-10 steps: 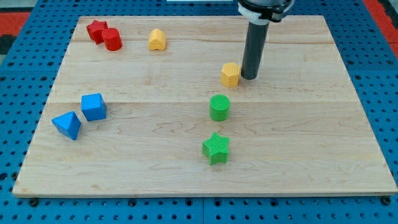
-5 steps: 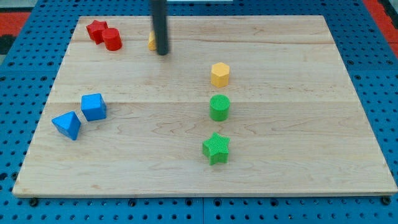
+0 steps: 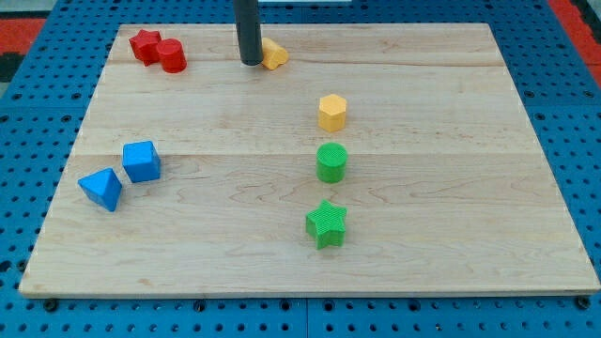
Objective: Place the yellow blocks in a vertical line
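Tip: my tip (image 3: pixel 251 62) rests on the surface (image 3: pixel 470 235) near its 12 o'clock edge, touching the yellow block (image 3: pixel 273 54) that sits at its 3 o'clock side.
Hand: there is no hand on this arm, only a straight dark rod, so nothing is gripped; it can only push.
Arm pose: the rod stands upright, coming down from the view's top, its upper part cut off by the frame.
Near yellow: shape hard to make out, partly hidden by the rod; it lies at about 10 o'clock from the other yellow piece, near but apart.
Other yellow: the yellow hexagon (image 3: pixel 331 112) sits right of centre, just at 12 o'clock of the green cylinder (image 3: pixel 331 161), with the green star (image 3: pixel 326 223) below that.
Progress: I judge it partly done; the two yellows are not yet one above the other.
Left to do: the near yellow seems to need more push toward 3 o'clock until it stands directly at 12 o'clock of the hexagon.
Bystanders: the red blocks (image 3: pixel 158 51) at 9 o'clock of the tip and the blue blocks (image 3: pixel 122 174) at 7 o'clock lie well apart.
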`<action>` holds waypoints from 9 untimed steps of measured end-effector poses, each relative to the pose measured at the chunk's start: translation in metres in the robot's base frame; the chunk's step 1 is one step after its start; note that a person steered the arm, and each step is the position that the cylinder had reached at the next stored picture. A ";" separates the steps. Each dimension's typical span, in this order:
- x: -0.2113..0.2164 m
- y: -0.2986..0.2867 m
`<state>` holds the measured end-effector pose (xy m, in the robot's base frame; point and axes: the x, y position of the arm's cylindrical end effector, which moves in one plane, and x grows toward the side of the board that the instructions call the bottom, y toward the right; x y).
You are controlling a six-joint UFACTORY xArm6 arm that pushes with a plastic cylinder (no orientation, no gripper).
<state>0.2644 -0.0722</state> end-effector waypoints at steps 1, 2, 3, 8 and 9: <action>-0.011 0.000; -0.020 -0.011; -0.020 0.000; 0.018 0.091; 0.034 0.094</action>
<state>0.2980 0.0219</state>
